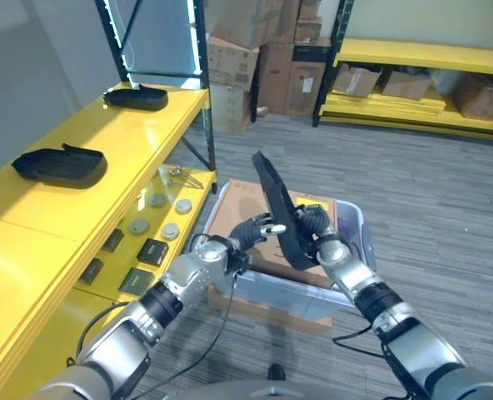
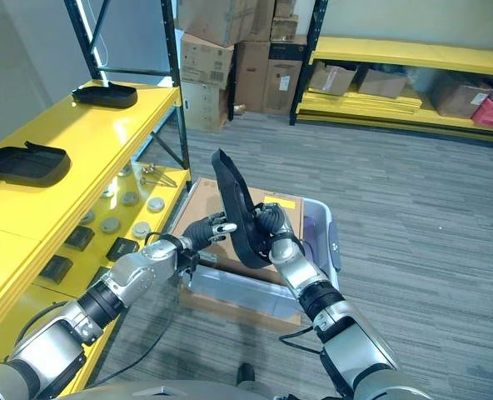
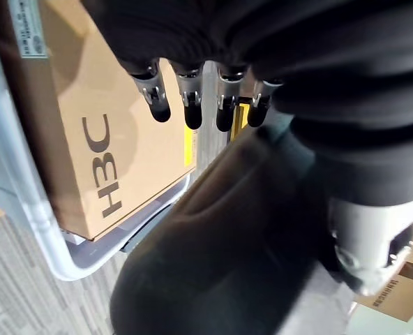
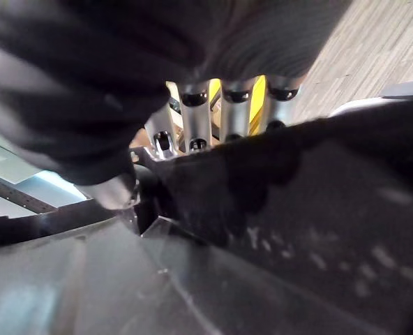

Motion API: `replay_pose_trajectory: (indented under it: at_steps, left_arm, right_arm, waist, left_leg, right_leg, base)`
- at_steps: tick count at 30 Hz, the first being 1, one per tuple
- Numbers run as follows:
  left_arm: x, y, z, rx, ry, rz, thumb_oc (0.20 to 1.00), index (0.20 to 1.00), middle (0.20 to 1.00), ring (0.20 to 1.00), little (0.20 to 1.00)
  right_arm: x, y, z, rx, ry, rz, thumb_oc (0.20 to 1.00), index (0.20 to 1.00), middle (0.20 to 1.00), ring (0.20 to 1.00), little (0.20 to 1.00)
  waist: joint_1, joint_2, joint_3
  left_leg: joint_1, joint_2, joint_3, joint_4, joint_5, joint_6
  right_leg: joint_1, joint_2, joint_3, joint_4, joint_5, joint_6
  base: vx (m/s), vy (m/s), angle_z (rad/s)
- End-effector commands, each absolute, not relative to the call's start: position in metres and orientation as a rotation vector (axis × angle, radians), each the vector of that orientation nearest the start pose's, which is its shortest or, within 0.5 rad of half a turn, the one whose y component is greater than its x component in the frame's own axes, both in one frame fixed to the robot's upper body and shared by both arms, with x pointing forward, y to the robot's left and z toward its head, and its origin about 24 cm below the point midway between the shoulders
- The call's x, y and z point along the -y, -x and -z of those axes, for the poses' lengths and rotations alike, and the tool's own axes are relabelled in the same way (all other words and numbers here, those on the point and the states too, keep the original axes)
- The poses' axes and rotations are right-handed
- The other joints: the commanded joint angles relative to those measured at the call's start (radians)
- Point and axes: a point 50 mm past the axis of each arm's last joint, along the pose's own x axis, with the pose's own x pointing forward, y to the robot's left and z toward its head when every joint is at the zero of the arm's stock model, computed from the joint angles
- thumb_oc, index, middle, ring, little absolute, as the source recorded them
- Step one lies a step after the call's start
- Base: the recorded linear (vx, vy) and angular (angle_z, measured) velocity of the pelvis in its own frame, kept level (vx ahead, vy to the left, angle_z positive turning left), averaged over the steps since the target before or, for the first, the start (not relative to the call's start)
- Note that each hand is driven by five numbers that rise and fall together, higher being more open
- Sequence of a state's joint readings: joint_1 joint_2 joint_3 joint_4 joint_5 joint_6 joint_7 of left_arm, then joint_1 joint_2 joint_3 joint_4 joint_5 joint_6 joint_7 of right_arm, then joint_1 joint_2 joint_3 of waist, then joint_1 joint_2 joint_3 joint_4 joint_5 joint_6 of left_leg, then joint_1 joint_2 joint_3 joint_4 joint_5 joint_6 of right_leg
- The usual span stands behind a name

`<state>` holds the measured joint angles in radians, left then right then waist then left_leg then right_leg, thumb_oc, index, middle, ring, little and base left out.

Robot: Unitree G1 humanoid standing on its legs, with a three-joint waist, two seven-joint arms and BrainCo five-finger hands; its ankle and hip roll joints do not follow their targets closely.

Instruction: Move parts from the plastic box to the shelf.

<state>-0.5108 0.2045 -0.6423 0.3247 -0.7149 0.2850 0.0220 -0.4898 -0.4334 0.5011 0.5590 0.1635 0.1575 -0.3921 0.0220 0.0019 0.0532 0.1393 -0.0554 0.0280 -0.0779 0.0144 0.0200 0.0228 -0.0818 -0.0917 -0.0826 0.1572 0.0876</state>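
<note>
A long black moulded part [image 1: 276, 204] stands tilted on end above the clear plastic box [image 1: 356, 218]. My right hand [image 1: 313, 225] is shut on its lower half, fingers [image 4: 199, 105] curled over the part's edge [image 4: 318, 209]. From the other side my left hand [image 1: 248, 231] reaches in, its fingers [image 3: 192, 105] straight and resting against the part [image 3: 227, 244]. The yellow shelf [image 1: 122, 142] runs along the left, with two black parts on its top: one near [image 1: 61, 164], one far [image 1: 136, 97].
A flat cardboard carton [image 1: 246, 204] lies in the plastic box under the hands. The shelf's lower level holds round discs [image 1: 167, 204] and small black blocks [image 1: 152, 251]. Stacked cartons [image 1: 267, 50] and another yellow rack [image 1: 413, 58] stand at the back, across grey floor.
</note>
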Motion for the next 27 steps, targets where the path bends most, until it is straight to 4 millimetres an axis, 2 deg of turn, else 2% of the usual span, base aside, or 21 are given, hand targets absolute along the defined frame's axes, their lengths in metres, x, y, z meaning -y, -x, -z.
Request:
replay_pose_trajectory:
  at_steps: [1,4,7,11,12,15,21,27]
  left_arm:
    - [-0.024,-0.313,-0.073,-0.197,0.161,0.636,1.000,1.000,1.000,1.000,1.000]
    - [-0.043,-0.311,-0.086,-0.147,0.220,0.629,1.000,1.000,1.000,1.000,1.000]
    - [-0.051,-0.305,-0.092,-0.153,0.257,0.624,1.000,1.000,1.000,1.000,1.000]
    - [-0.060,-0.306,-0.093,-0.107,0.228,0.617,1.000,1.000,1.000,1.000,1.000]
    - [-0.063,-0.308,-0.100,-0.063,0.227,0.616,1.000,1.000,1.000,1.000,1.000]
    - [-0.071,-0.309,-0.104,-0.026,0.234,0.617,1.000,1.000,1.000,1.000,1.000]
    - [-0.078,-0.301,-0.102,-0.026,0.283,0.652,1.000,1.000,1.000,1.000,1.000]
    - [-0.075,-0.293,-0.094,-0.047,0.317,0.695,1.000,1.000,1.000,1.000,1.000]
  right_arm:
    - [0.182,-0.345,-0.064,-0.098,0.530,0.182,0.200,0.200,0.200,0.200,0.200]
    - [0.205,-0.333,-0.060,-0.114,0.542,0.232,0.200,0.200,0.200,0.200,0.200]
    - [0.223,-0.328,-0.062,-0.116,0.557,0.284,0.200,0.200,0.200,0.200,0.200]
    - [0.249,-0.337,-0.081,-0.069,0.580,0.382,0.200,0.200,0.200,0.200,0.200]
    - [0.260,-0.344,-0.097,-0.023,0.582,0.442,0.200,0.200,0.200,0.200,0.200]
    - [0.272,-0.346,-0.108,0.003,0.581,0.502,0.200,0.200,0.200,0.200,0.200]
    - [0.296,-0.339,-0.104,-0.037,0.590,0.594,0.200,0.200,0.200,0.200,0.200]
    - [0.315,-0.334,-0.094,-0.130,0.648,0.659,0.200,0.200,0.200,0.200,0.200]
  waist:
    - [0.016,0.002,-0.044]
    - [0.016,0.006,-0.032]
    - [0.026,0.010,-0.012]
    - [0.047,0.017,0.036]
    - [0.057,0.022,0.082]
    - [0.069,0.027,0.129]
    - [0.093,0.029,0.173]
    - [0.108,0.032,0.212]
  left_leg:
    - [-0.035,0.003,0.042,0.028,-0.054,0.003]
    - [-0.041,0.008,0.042,0.031,-0.053,0.004]
    - [-0.061,0.011,0.028,0.042,-0.049,0.004]
    - [-0.141,0.008,-0.003,0.079,-0.043,0.004]
    - [-0.194,0.005,-0.021,0.098,-0.035,0.003]
    - [-0.224,0.005,-0.037,0.117,-0.027,-0.001]
    - [-0.250,0.007,-0.061,0.145,-0.023,-0.010]
    - [-0.272,0.006,-0.072,0.160,-0.017,-0.015]
  right_leg:
    - [0.039,-0.013,0.000,0.001,-0.087,0.075]
    - [0.033,-0.013,-0.003,0.010,-0.091,0.072]
    - [0.018,-0.015,-0.014,0.025,-0.094,0.069]
    - [-0.044,-0.019,-0.032,0.057,-0.096,0.067]
    - [-0.082,-0.020,-0.038,0.069,-0.094,0.065]
    - [-0.094,-0.021,-0.048,0.073,-0.089,0.061]
    - [-0.092,-0.027,-0.069,0.081,-0.092,0.056]
    - [-0.095,-0.037,-0.084,0.088,-0.091,0.053]
  base:
    - [0.09,-0.017,-0.01]
    - [0.11,-0.030,0.01]
    - [0.06,-0.041,0.04]
    - [-0.14,-0.045,0.09]
    - [-0.31,-0.058,0.18]
    - [-0.17,-0.052,0.20]
    - [0.00,-0.041,0.14]
    - [-0.02,-0.002,0.09]
